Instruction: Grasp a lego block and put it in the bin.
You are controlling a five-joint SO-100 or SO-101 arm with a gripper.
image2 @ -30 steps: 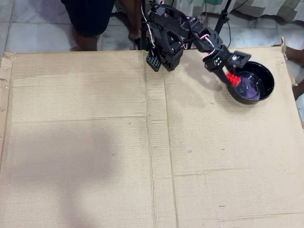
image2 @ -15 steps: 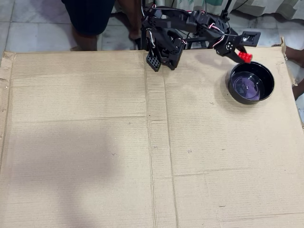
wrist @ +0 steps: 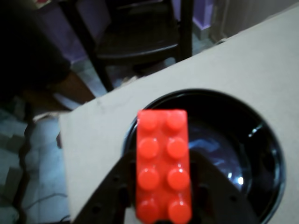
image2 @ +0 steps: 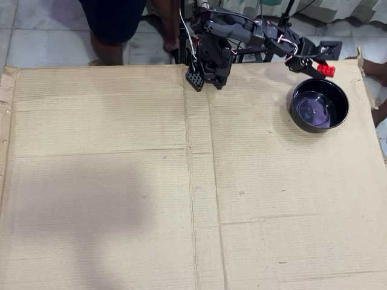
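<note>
Wrist view: tool (wrist: 161, 196) closed on the lego block (wrist: 163, 164), dark fingers (wrist: 114, 191) pressed against both long sides of the red brick, studs facing the camera in two rows of four. Brick held clear of any surface, with the bin (wrist: 254, 158) beneath and beyond it, glossy black inside catching small highlights. Bin resting on cardboard (wrist: 98, 140) close to one of its edges; past that edge, floor and the dark legs of a chair (wrist: 135, 37).

Overhead view: tool (image2: 320, 65) at the far right of the sheet, just inside the far edge of the cardboard (image2: 121, 181), gripping the lego block (image2: 326, 69), seen as a small red speck. Bin (image2: 320, 104) on the cardboard near its far right corner, just on the near side of the brick, not touching it. Arm reaching rightward from its black base (image2: 208, 57), mounted at the middle of the far edge. Rest of the brown corrugated sheet crossed by fold creases. Legs of a person (image2: 115, 24) standing on tiled floor beyond the far edge, left of the base.
</note>
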